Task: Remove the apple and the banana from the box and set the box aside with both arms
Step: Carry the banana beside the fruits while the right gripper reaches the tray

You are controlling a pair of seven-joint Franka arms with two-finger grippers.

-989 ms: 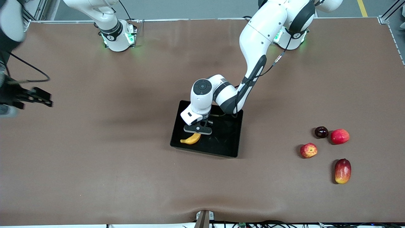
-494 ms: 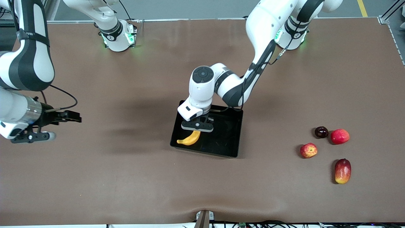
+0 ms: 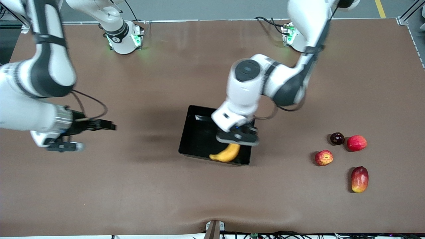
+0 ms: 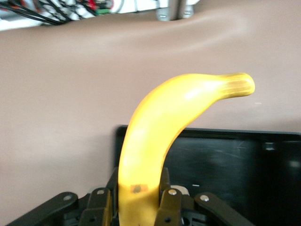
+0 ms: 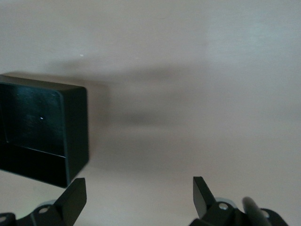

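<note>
Brown table (image 3: 132,186); banana (image 3: 226,154) clamped in left gripper (image 3: 237,137) over box (image 3: 196,136); right gripper (image 3: 63,144) wide, empty.

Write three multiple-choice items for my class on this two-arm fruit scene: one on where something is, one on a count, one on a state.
1. Where is the banana?
A. Held over the black box
B. Lying on the bare table
C. Beside the mango

2. How many fruits lie on the table toward the left arm's end?
A. Two
B. Four
C. Six

3. How does the right tool stand?
A. Shut on an apple
B. Open, holding nothing
C. Shut on the box

Answers:
1 A, the left tool grips the banana above the box's nearer edge.
2 B, a dark round fruit, two red apples and a mango lie there.
3 B, the right wrist view shows its fingers apart with only table between.
</note>
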